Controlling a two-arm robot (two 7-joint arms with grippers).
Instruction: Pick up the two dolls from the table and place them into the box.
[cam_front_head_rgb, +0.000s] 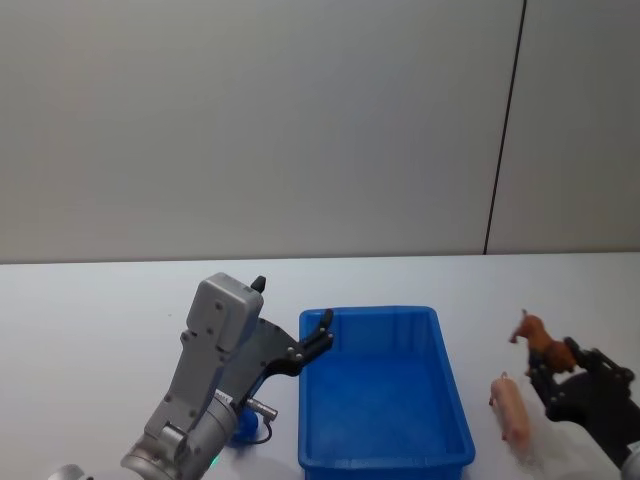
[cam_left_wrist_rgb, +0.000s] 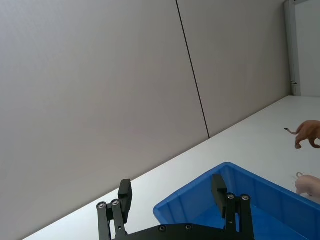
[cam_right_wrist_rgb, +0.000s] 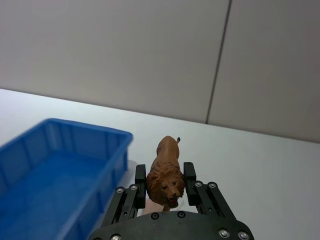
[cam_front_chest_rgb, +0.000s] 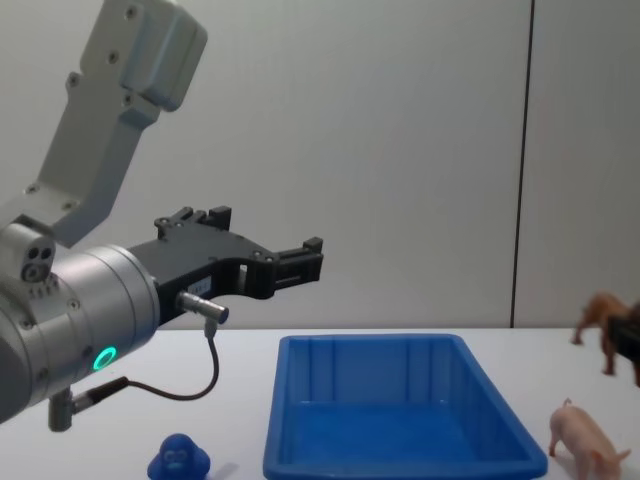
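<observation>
Head view: blue doll (cam_front_head_rgb: 243, 428) is seen on the surface left of box (cam_front_head_rgb: 370, 312). Left gripper (cam_front_head_rgb: 320, 335) is poised by the left rim, jaws spread, empty. Pig (cam_front_head_rgb: 513, 410) is lying right of box. Lion (cam_front_head_rgb: 540, 340) is pinched in right gripper (cam_front_head_rgb: 545, 372) jaws. Carry step judged: lion is to be moved over box and released.

Pale grey table (cam_front_head_rgb: 100, 300), plain and matte, grey panelled wall (cam_front_head_rgb: 250, 120) rising behind its far edge, thin dark vertical seam (cam_front_head_rgb: 505, 130) dividing the wall at right.
</observation>
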